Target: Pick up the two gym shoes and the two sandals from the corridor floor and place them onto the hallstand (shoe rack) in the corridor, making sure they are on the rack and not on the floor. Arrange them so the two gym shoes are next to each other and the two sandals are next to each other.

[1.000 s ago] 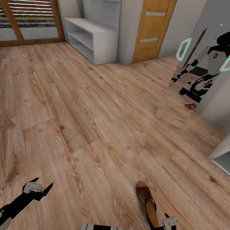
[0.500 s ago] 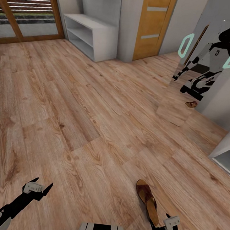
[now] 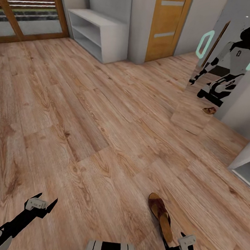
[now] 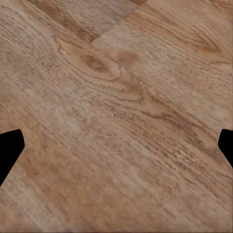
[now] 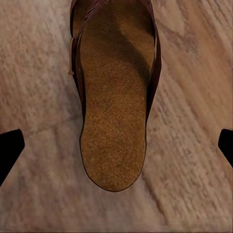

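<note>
Right gripper (image 3: pixel 174 245) is hovering wide open just above a brown sandal (image 3: pixel 161 217) lying on the near-right wood floor (image 3: pixel 101 130). Left gripper (image 3: pixel 42 205) is hanging wide open, empty, over near-left floor. White shoe rack (image 3: pixel 98 34) is standing far left.

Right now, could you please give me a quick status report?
Both tools open, empty. Right tool over sandal on floor. Left tool over bare floor. Hallstand far ahead, path open.
</note>
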